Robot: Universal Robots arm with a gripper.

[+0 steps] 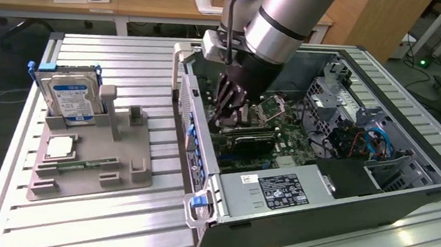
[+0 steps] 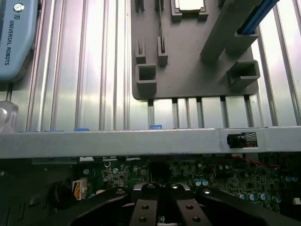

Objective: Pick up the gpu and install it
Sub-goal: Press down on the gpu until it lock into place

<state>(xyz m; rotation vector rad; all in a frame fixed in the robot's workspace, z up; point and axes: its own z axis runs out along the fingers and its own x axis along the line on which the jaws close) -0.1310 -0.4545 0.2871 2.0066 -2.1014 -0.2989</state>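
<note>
**Gpu inside the open computer case, gripper closed just above it**

Exterior view: the robot arm (image 1: 290, 16) reaches down into an open computer case (image 1: 406, 193) lying on its side on a ribbed metal table (image 1: 100, 221). The dark gripper (image 1: 222, 119) points down at the green motherboard (image 1: 294, 145), its fingers pressed together. The gpu (image 1: 249, 141), showing its black cooler, sits on the motherboard just beside the fingertips; whether the fingers pinch it cannot be told. Toward the exterior view's left, well apart from the case, a grey parts holder (image 1: 120, 174) carries an upright silver hard drive (image 1: 72, 98) with a blue-white label.

Wrist view: the gripper (image 2: 162, 219) is clenched, black fingers (image 2: 146, 212) meeting over the motherboard (image 2: 221, 174). Beyond the case's grey wall (image 2: 141, 141) lie the table (image 2: 70, 70) and the parts holder (image 2: 188, 70).
</note>
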